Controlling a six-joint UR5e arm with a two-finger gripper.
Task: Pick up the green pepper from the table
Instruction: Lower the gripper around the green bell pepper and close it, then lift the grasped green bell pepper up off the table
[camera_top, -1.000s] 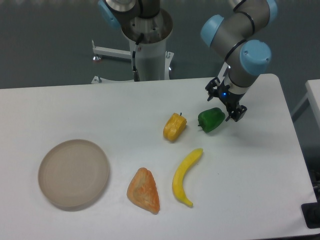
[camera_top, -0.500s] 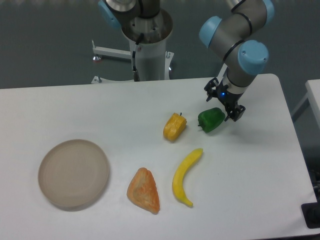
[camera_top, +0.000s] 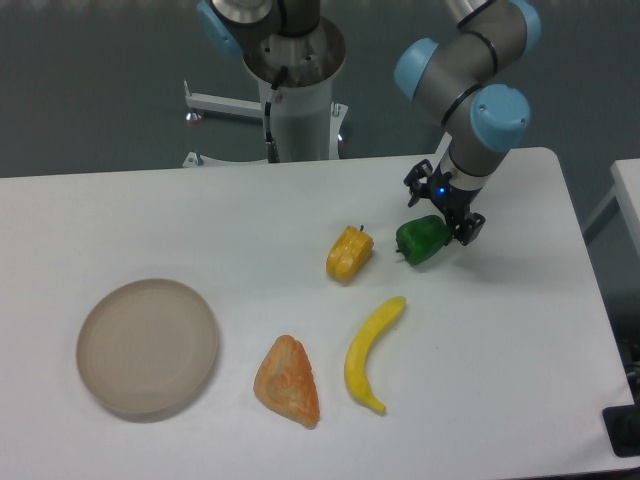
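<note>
The green pepper (camera_top: 421, 239) lies on the white table (camera_top: 200, 210), right of centre. It is small, glossy and dark green. My gripper (camera_top: 441, 205) hangs open over its upper right side. One black finger is near the pepper's top left, the other (camera_top: 470, 226) near its right edge. The fingertips sit close to the pepper; I cannot tell if they touch it.
A yellow-orange pepper (camera_top: 348, 253) lies just left of the green one. A long yellow banana-like piece (camera_top: 371, 352) lies in front. An orange wedge (camera_top: 288, 380) and a round beige plate (camera_top: 148, 346) are to the left. The arm's base (camera_top: 293, 80) stands behind the table.
The gripper has moved down a little, coming closer to the green pepper. The pepper and the other items have not moved.
</note>
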